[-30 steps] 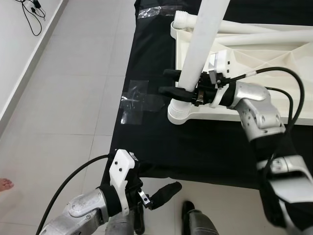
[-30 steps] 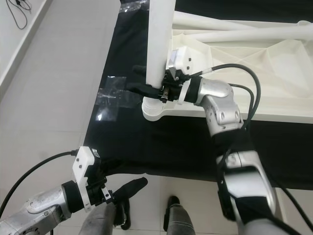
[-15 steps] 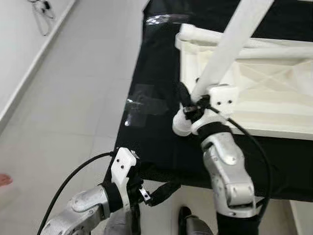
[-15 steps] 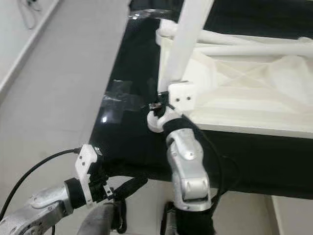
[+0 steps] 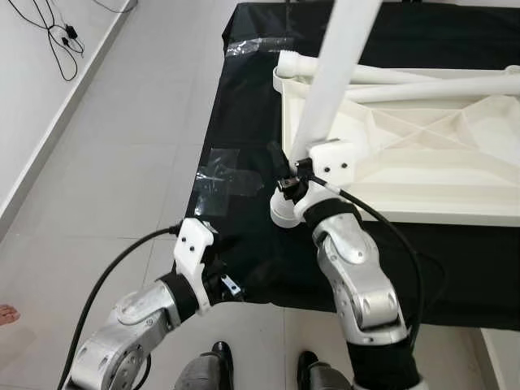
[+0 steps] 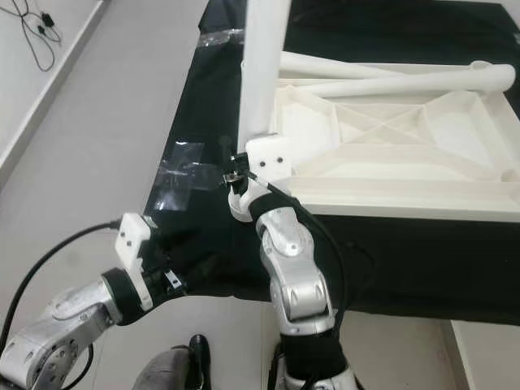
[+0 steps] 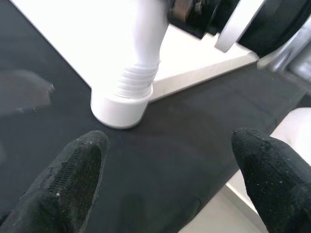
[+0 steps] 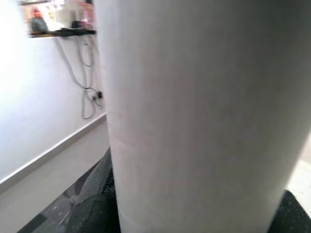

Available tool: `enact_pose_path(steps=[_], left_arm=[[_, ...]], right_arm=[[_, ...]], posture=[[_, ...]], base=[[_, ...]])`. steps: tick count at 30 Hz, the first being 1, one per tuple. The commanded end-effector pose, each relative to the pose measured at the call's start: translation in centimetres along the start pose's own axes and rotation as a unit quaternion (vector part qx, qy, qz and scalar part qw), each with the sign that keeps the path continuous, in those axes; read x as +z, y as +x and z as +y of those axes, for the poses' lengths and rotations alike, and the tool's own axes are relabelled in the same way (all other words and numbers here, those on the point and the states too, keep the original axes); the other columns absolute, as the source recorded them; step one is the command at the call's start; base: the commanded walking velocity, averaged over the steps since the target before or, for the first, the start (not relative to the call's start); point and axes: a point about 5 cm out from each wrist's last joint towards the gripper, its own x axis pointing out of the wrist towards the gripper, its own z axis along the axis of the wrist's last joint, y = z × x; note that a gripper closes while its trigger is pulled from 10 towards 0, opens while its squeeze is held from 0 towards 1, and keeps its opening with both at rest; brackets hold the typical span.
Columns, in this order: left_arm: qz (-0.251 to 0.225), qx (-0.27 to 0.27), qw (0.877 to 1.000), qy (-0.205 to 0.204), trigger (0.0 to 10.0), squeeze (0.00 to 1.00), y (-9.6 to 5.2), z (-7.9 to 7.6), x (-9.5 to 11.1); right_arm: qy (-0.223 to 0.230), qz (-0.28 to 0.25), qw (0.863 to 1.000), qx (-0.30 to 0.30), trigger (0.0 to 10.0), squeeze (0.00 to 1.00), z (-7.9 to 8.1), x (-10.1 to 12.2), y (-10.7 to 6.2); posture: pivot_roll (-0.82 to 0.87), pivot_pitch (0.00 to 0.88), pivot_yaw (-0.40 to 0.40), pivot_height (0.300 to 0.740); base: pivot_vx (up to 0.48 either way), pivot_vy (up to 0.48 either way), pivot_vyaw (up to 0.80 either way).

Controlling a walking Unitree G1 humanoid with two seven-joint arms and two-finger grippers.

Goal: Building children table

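Left wrist view: two black fingers (image 7: 73,179) of the left gripper (image 7: 167,187) spread wide, nothing between them but black cloth (image 7: 165,160), hovering low over its near edge. Straight ahead of those fingertips, well within reach but not touched, the round corner socket (image 7: 119,107) of the upturned white tabletop (image 5: 422,171), with the threaded end of the table leg (image 5: 333,77) seated in it, several threads showing above the socket rim. Just above that thread, clamped on the leg's lower shaft, the right gripper (image 5: 286,172), fingers pinching the white tube from either side; in the right wrist view, the tube pressed close between the dark finger pads (image 8: 95,213). Leg leaning slightly rather than plumb, rising out past the upper frame. Beyond the right fingers, on the far rim of the tabletop, two more legs (image 6: 382,77) lying loose. Beside the socket on the cloth, a patch of clear tape (image 5: 227,172). Likely step: screwing the leg home. Risks, as a judgement: cross-threading from the lean if turned without squaring first; the tabletop skidding on the cloth under torque, with the open left gripper not bracing it; the leg tipping out on release, threads being only part engaged.
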Motion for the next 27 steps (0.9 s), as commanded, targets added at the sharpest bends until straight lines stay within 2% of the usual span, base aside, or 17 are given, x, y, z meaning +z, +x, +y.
enact_pose_path(steps=[1,2,7,10,12,13,18,19,22,25,27], left_arm=[[-0.015,0.014,1.000,0.005,10.0,0.00,-0.5,1.0,1.1],[-0.027,0.012,1.000,0.005,10.0,0.00,-0.5,1.2,2.0],[-0.044,0.005,0.999,0.008,10.0,0.00,-0.6,1.4,3.2],[-0.092,-0.027,0.995,0.024,10.0,0.00,-0.2,1.6,6.8],[-0.119,-0.046,0.991,0.033,10.0,0.00,0.2,1.6,8.7],[-0.119,-0.046,0.991,0.033,10.0,0.00,0.2,1.6,8.7],[-0.156,-0.102,0.980,0.065,10.0,0.00,1.7,1.8,13.2],[-0.156,-0.102,0.980,0.065,10.0,0.00,1.7,1.8,13.2],[-0.162,-0.115,0.977,0.082,10.0,0.00,2.6,2.3,14.9],[-0.162,-0.116,0.976,0.090,10.0,0.00,3.0,2.7,15.5],[-0.157,-0.111,0.976,0.102,10.0,0.00,4.0,3.6,16.4]], right_arm=[[-0.014,0.100,0.995,-0.007,10.0,0.00,-2.2,-4.7,-0.9],[-0.032,0.096,0.995,0.014,10.0,0.00,-2.3,-4.7,-0.7],[-0.051,0.099,0.993,0.034,10.0,0.00,-2.5,-4.8,-0.5],[-0.052,0.111,0.991,0.045,10.0,0.00,-2.9,-5.0,0.1],[-0.040,0.116,0.991,0.045,10.0,0.00,-2.8,-5.2,0.4],[-0.040,0.116,0.991,0.045,10.0,0.00,-2.8,-5.2,0.4],[0.004,0.130,0.991,0.038,10.0,0.00,-2.9,-5.3,1.6],[0.004,0.130,0.991,0.038,10.0,0.00,-2.9,-5.3,1.6],[0.018,0.140,0.990,0.024,10.0,0.00,-3.3,-5.5,2.1],[0.023,0.143,0.989,0.019,10.0,0.00,-3.4,-5.6,2.2],[0.028,0.144,0.989,0.019,10.0,0.00,-3.3,-5.6,2.3]], posture=[[0.07,0.249,0.026,0.740],[0.07,0.246,0.025,0.740],[0.08,0.247,0.024,0.740],[0.08,0.241,0.022,0.740],[0.08,0.240,0.023,0.740],[0.08,0.240,0.023,0.740],[0.07,0.234,0.026,0.740],[0.07,0.234,0.026,0.740],[0.07,0.234,0.024,0.740],[0.07,0.236,0.024,0.740],[0.06,0.238,0.023,0.740]], base=[[0.000,0.000,0.00],[0.000,0.000,0.00],[0.000,0.000,0.00],[0.000,0.000,0.00],[0.000,0.000,0.00],[0.000,0.000,0.00],[0.000,0.000,0.00],[0.000,0.000,0.00],[0.000,0.000,0.00],[0.000,0.000,0.00],[0.000,0.000,0.00]])
